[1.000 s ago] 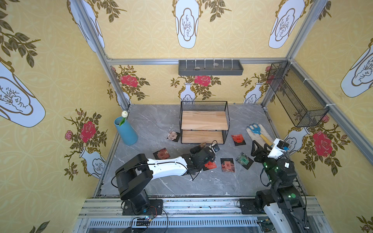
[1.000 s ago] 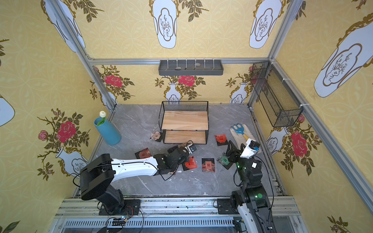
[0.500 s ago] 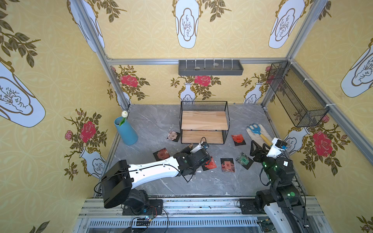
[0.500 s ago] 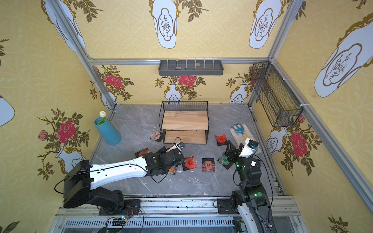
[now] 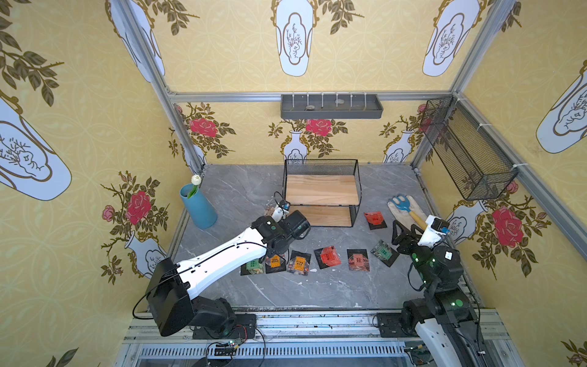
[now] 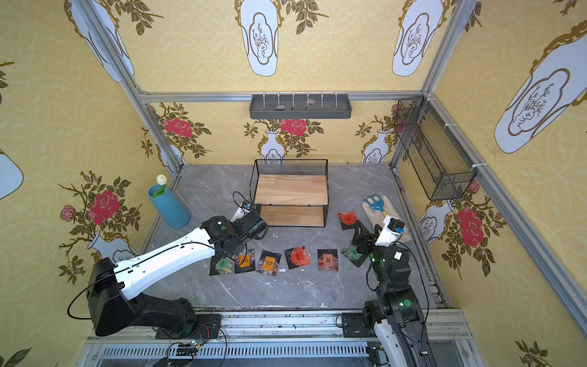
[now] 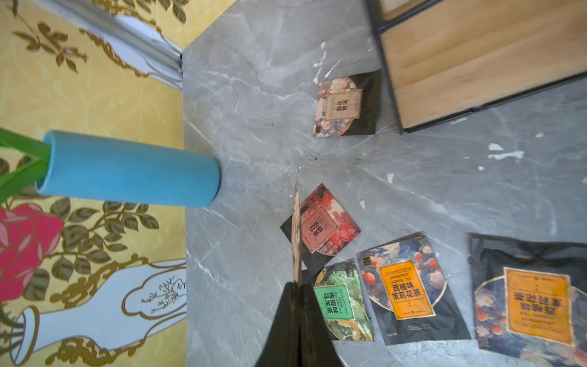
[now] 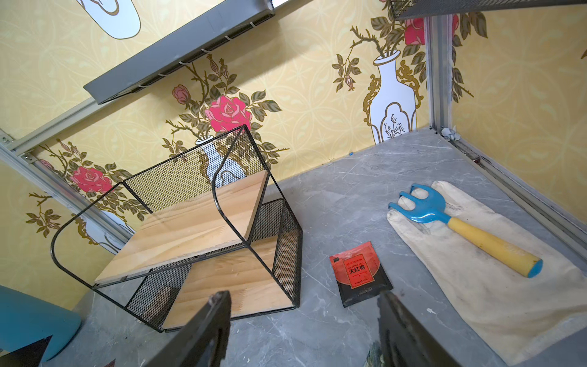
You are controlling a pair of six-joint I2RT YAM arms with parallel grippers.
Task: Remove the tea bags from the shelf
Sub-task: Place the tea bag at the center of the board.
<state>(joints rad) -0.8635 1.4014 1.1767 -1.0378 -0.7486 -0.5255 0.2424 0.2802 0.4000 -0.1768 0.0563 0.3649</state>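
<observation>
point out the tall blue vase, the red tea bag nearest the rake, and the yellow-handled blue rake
tall blue cylindrical vase [image 5: 199, 208]: in a top view, side wall
red-centred black square tea bag [image 8: 357, 270]: right wrist view, red label
blue plastic rake with yellow handle [image 8: 489, 244]: right wrist view, mid handle

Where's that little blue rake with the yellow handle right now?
In both top views the rake lies on the cream glove by the right wall, right of the shelf and just past the red tea bag.
</observation>
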